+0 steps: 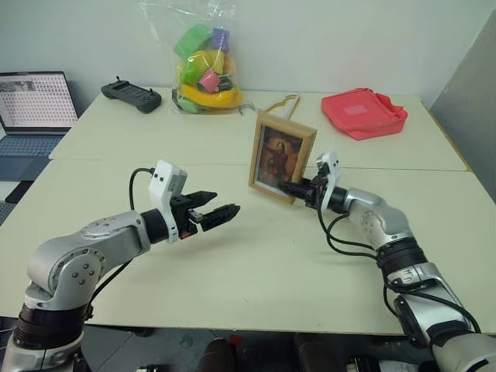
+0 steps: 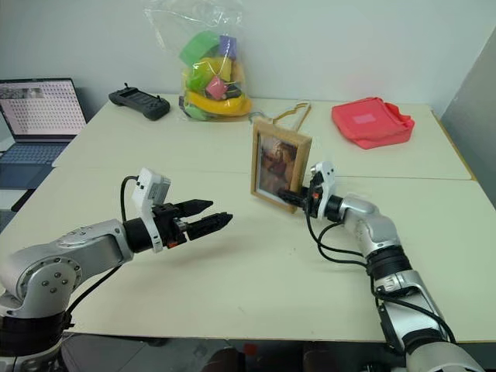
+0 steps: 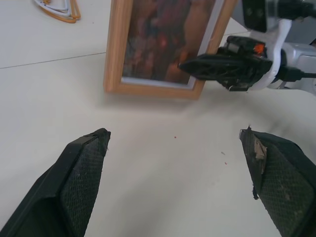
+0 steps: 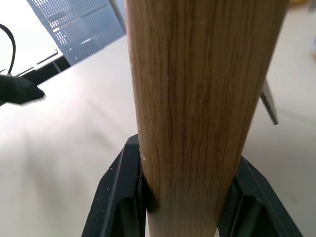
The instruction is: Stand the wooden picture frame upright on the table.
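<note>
The frame [image 1: 282, 157] is up on its bottom edge near the middle of the counter [image 1: 256, 263], just this side of the seam, long axis vertical, picture face turned toward the robot and a touch to its left. It looks close to plumb, perhaps leaning back slightly; whether the fold-out stand behind is bearing weight can't be told from here.

The right gripper [image 1: 298, 188] has its jaws clenched on the frame's right side rail, low down, pads either side of the wood. The left gripper [image 1: 218, 211] hangs well apart to the left, jaws spread wide with nothing between them, aimed at the frame.

So this reads as the final step: frame placed, only the let-go remaining. Next call is a gentle one — ease the right jaws apart without nudging the rail, then pull straight away. The risk is a tip backward if the stand isn't set.

Beyond: a tan hanger [image 1: 284, 103], red pouch [image 1: 363, 111], toy bag [image 1: 204, 70], controller [image 1: 131, 95], laptop [image 1: 35, 105].
</note>
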`<act>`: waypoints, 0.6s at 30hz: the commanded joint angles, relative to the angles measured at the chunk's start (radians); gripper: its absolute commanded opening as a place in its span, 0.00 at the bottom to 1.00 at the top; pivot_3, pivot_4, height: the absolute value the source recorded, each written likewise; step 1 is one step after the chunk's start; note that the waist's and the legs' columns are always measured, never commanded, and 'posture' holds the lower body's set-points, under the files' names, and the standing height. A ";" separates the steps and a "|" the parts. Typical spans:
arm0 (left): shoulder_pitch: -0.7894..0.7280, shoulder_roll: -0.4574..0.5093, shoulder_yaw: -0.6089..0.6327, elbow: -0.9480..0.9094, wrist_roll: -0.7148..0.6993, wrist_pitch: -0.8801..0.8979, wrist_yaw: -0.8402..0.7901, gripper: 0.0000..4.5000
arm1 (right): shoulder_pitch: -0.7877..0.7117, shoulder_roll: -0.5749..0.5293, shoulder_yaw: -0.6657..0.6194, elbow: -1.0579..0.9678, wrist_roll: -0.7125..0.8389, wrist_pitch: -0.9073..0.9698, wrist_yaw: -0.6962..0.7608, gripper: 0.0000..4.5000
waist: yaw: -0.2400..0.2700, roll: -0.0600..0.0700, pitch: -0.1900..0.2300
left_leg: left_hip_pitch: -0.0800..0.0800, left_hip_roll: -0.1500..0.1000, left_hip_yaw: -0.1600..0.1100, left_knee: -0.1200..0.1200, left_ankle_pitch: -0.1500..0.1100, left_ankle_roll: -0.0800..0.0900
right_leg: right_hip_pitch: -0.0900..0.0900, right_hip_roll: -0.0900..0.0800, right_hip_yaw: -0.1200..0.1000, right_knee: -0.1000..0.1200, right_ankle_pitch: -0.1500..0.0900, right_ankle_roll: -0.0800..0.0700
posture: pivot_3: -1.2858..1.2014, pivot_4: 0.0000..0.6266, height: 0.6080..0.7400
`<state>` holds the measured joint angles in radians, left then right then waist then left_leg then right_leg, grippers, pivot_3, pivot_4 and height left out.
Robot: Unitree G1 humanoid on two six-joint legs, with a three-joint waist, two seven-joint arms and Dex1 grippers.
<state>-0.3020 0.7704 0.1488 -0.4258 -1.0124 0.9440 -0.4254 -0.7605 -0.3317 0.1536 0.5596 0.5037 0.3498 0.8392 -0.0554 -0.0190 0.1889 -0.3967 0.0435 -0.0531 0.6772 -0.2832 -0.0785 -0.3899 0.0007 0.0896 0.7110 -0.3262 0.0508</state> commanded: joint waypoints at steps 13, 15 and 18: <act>-0.048 -0.030 -0.062 -0.002 0.158 -0.072 -0.139 1.00 | 0.027 0.008 -0.100 -0.007 -0.074 0.004 0.054 0.88 | -0.001 0.000 0.000 | 0.001 0.001 0.000 0.000 0.000 0.000 | 0.000 0.001 0.000 0.001 0.000 0.000 | 0.52 0.24 1.00; -0.063 -0.033 -0.061 0.011 0.172 -0.077 -0.153 1.00 | 0.069 -0.031 -0.100 -0.064 -0.086 0.023 0.066 0.98 | 0.000 0.000 0.000 | 0.000 0.001 0.000 0.000 0.000 0.000 | 0.000 0.001 0.000 0.001 0.000 0.000 | 0.52 0.24 1.00; -0.106 -0.001 -0.069 0.087 0.236 -0.105 -0.196 1.00 | 0.199 -0.157 -0.105 -0.234 -0.139 -0.006 0.086 0.99 | 0.012 0.000 0.000 | -0.001 0.000 -0.001 0.000 0.000 0.000 | 0.000 0.000 -0.002 -0.001 0.000 0.000 | 0.52 0.24 1.00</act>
<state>-0.3765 0.7427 0.0683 -0.3756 -0.8215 0.8800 -0.5867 -0.6233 -0.4147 0.0760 0.4554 0.3927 0.3628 0.9005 -0.0429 -0.0188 0.1890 -0.3977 0.0432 -0.0544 0.6772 -0.2833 -0.0783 -0.3896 0.0007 0.0879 0.7104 -0.3263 0.0509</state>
